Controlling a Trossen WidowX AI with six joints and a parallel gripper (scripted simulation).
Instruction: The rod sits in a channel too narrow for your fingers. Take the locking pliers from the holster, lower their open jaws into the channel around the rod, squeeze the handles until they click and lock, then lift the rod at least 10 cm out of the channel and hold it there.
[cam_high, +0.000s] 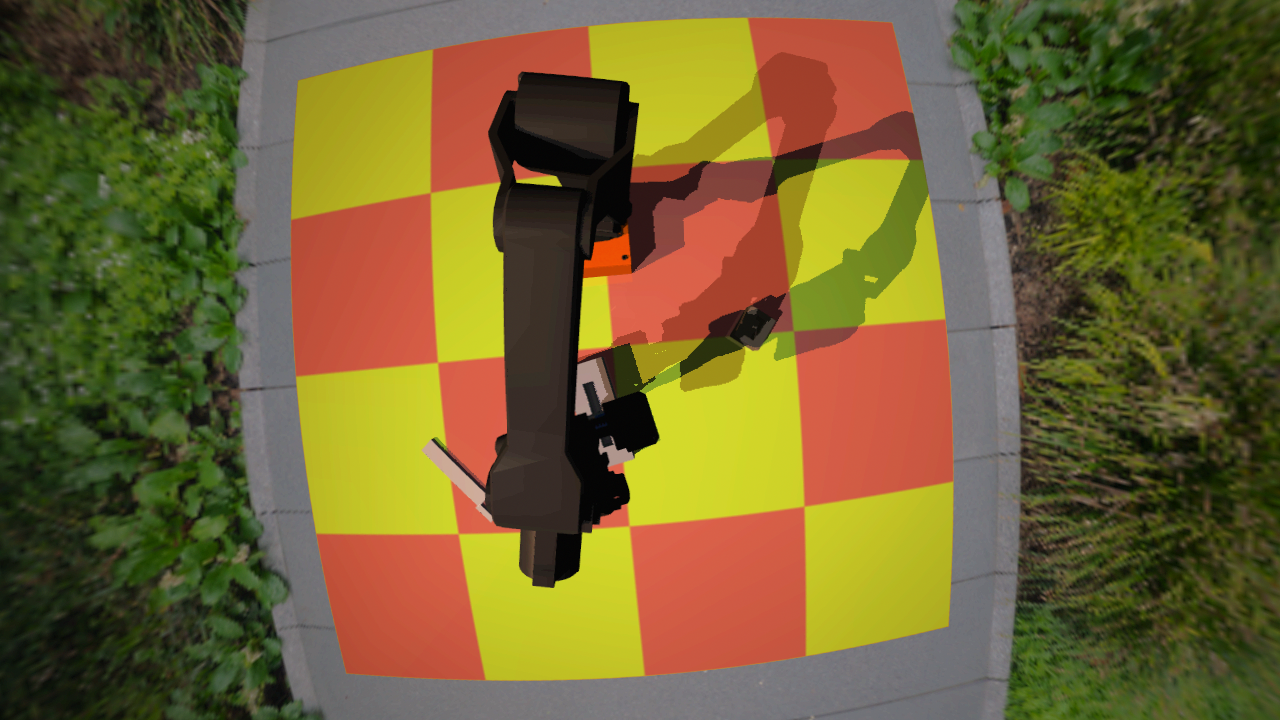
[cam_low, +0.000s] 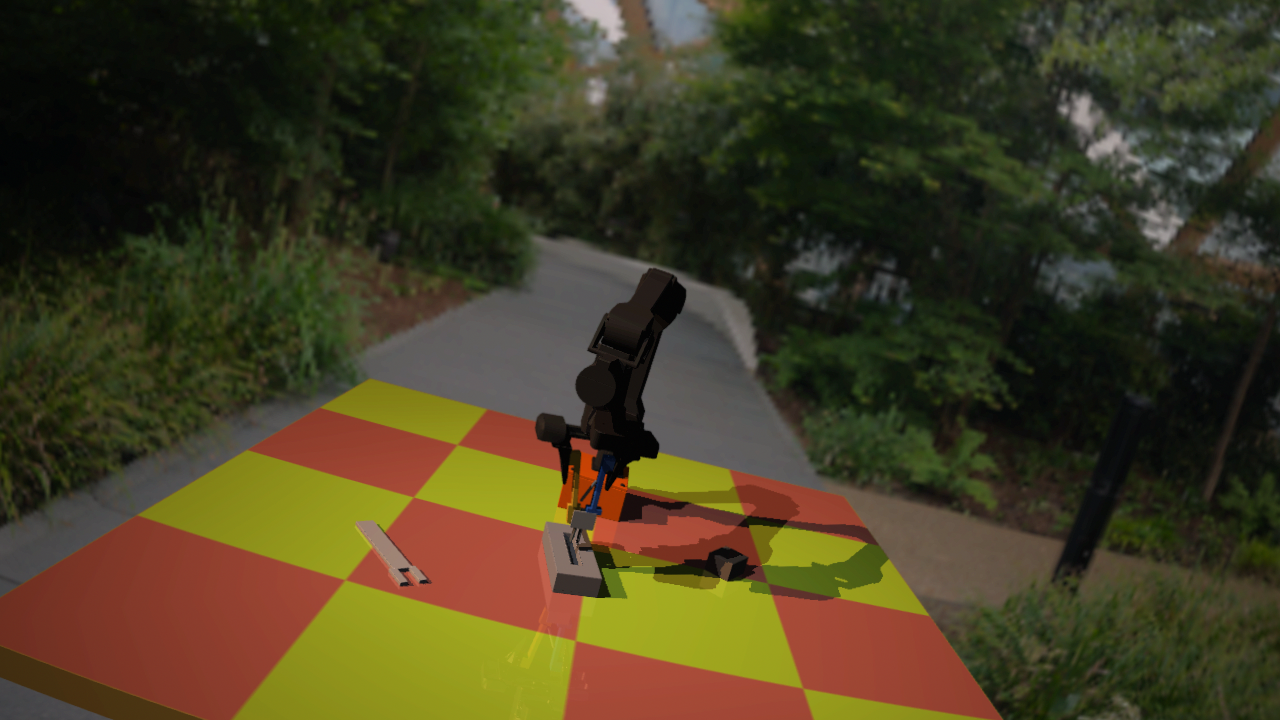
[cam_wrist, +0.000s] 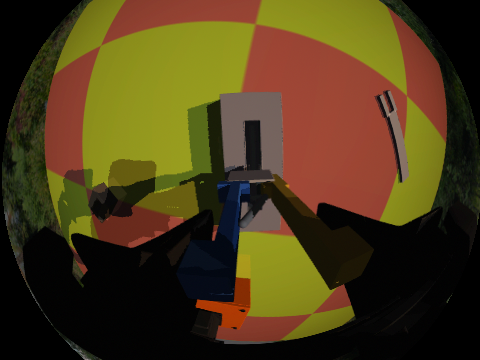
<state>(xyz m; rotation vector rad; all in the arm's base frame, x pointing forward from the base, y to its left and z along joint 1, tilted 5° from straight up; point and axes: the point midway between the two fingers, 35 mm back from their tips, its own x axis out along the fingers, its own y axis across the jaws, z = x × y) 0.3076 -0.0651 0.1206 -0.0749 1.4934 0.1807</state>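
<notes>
Gripper (cam_high: 608, 447) (cam_low: 588, 480) (cam_wrist: 267, 214) grasping the pliers (cam_high: 591, 399) (cam_low: 583, 519) (cam_wrist: 250, 175) by both handles — their head below it, above the channel block (cam_high: 586, 370) (cam_low: 575, 583) (cam_wrist: 270, 107)

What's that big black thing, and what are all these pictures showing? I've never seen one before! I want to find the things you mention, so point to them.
The big black thing is a robot arm (cam_high: 541, 340) (cam_low: 657, 295), with bendy joints like elbows. Its pincer (cam_high: 601, 438) (cam_low: 588, 483) (cam_wrist: 267, 214) is its hand.

The top picture looks down from above. The exterior picture looks from off to one side. The wrist picture looks down past the pincer, from on the arm.

The pincer holds pliers (cam_high: 603, 428) (cam_low: 602, 479) (cam_wrist: 230, 215) with one blue handle and one yellowish one. Their tips point down at a pale block (cam_high: 585, 371) (cam_low: 577, 582) (cam_wrist: 270, 107) with a narrow slot. I can't make out the rod there.

A pale forked strip (cam_high: 456, 474) (cam_low: 383, 548) (cam_wrist: 398, 137) and a small dark box (cam_high: 744, 333) (cam_low: 727, 564) (cam_wrist: 105, 200) also sit on the checkered table (cam_high: 716, 582) (cam_low: 447, 644) (cam_wrist: 175, 75).
</notes>
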